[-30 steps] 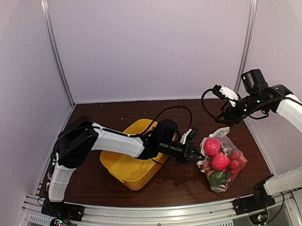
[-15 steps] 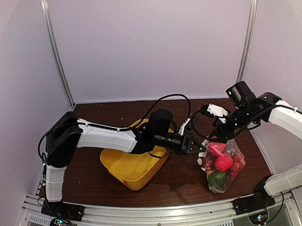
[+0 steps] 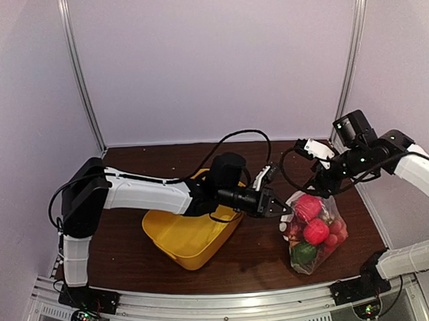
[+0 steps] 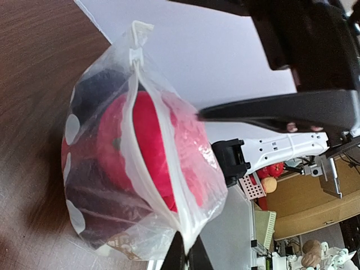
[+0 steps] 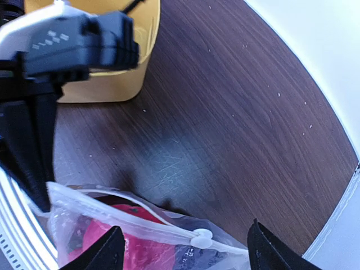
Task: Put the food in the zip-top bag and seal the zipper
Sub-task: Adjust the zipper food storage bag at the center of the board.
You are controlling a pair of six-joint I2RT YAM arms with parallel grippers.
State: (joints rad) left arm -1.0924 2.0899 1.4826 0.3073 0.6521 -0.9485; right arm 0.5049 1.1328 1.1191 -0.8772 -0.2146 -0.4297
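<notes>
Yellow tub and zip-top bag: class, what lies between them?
The left end effector, shut on the edge of the zip-top bag, reaches across from the yellow tub over bare table; the top external view shows it.

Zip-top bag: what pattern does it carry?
White polka dots on the clear zip-top bag; best in the left wrist view.

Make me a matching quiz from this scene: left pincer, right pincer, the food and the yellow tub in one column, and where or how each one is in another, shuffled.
Column one:
1. left pincer
2. right pincer
3. food
4. yellow tub

Column two:
A. open, over the mouth of the zip-top bag
B. inside the zip-top bag
C. shut on the mouth edge of the zip-top bag
D. standing to the left of the zip-top bag

Right pairs: 1-C, 2-A, 3-B, 4-D
</notes>
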